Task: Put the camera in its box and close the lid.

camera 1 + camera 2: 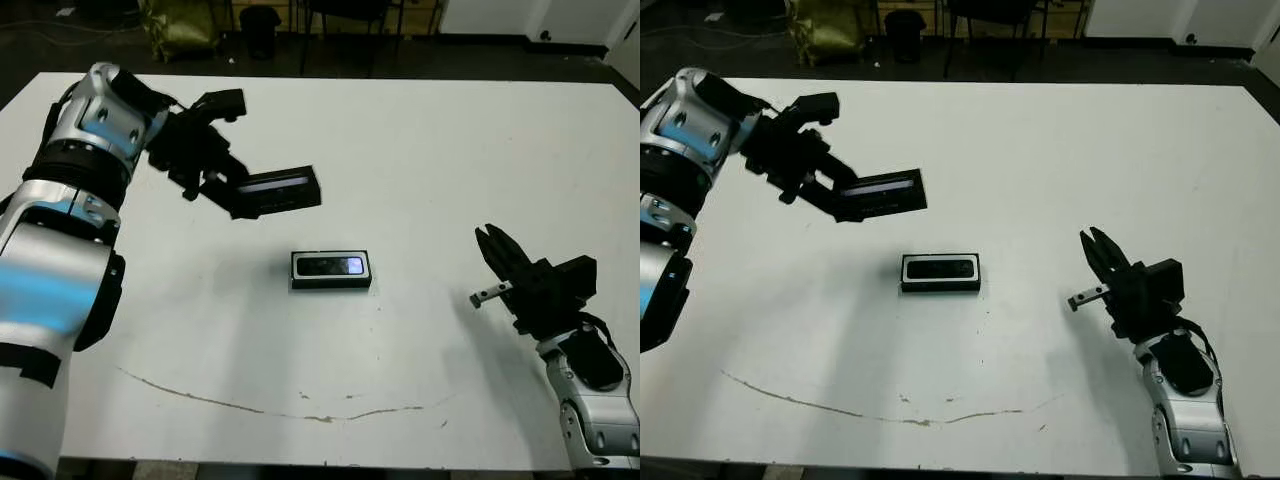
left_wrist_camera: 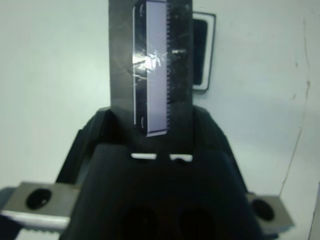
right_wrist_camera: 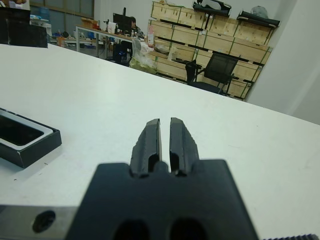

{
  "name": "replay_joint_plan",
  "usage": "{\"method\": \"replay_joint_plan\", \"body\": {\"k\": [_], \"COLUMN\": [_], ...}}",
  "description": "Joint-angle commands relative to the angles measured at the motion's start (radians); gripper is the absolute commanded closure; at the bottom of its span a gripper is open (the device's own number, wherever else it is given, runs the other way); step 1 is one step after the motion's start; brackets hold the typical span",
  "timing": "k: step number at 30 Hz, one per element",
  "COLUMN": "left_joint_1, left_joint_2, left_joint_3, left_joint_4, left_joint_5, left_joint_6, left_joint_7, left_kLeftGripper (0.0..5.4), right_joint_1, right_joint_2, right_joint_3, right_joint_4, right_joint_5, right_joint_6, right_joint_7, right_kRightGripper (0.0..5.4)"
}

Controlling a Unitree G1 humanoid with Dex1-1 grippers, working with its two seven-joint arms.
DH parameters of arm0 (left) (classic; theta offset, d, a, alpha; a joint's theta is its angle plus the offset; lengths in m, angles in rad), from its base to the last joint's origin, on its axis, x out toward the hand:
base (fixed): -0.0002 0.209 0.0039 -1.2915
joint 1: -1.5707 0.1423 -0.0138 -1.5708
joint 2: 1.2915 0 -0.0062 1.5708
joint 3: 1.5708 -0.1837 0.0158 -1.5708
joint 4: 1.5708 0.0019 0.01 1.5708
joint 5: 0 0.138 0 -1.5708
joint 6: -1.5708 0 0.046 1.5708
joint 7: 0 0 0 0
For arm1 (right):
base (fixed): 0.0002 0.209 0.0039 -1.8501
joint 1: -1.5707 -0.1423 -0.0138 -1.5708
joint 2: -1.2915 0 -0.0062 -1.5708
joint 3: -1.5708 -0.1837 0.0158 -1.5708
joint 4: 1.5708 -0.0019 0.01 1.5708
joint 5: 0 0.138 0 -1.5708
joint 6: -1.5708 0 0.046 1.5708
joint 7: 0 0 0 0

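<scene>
So the camera [image 1: 331, 266] already looks to be sitting in the box [image 1: 331, 284], dead centre of the frame on the white table [image 1: 450, 150]. You can see the dark bar inside the white lining, with a bit of glare on it. Looks like step one is done, and we're on the lid part now.

The left gripper [image 1: 228, 190] is up in the upper left, off the table, fingers clamped on one end of the lid [image 1: 277, 189]. The lid hangs in the air, up and left of the box and clear of it, tilted a little, with its pale strip showing. The wrist view looks straight down the lid, with the box peeking out past its right long side.

The right gripper [image 1: 497, 250] is parked at the lower right, well apart from the box, fingers pretty much pressed together with only a sliver of gap, holding nothing.

Next move, I'd guess: bring the lid down and right until it's square over the box, level it out, then lower it. Lining up the long edges is the fiddly bit, since a skewed lid could nudge the box along the table.
</scene>
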Motion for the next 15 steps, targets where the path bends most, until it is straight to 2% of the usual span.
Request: {"method": "replay_joint_plan", "body": {"k": [1, 9, 15], "left_joint_1": [0.08, 0.267, 0.317], "left_joint_2": [0.012, 0.039, 0.044], "left_joint_3": [-0.044, -0.04, -0.054], "left_joint_4": [-0.124, -0.446, -0.518], "left_joint_5": [-0.037, -0.077, -0.085], "left_joint_6": [0.075, 0.147, 0.161], "left_joint_7": [-0.004, 0.096, 0.154], "left_kLeftGripper": [3.03, 3.03, 3.03], "right_joint_1": [0.019, 0.024, 0.025], "right_joint_2": [0.001, 0.011, 0.013], "right_joint_3": [0.003, 0.007, 0.005], "right_joint_4": [-0.001, 0.003, 0.01], "right_joint_5": [-0.006, -0.02, -0.008], "right_joint_6": [-0.001, -0.023, -0.047], "right_joint_7": [-0.002, -0.013, -0.002], "right_kRightGripper": [5.4, 5.4, 5.4]}}
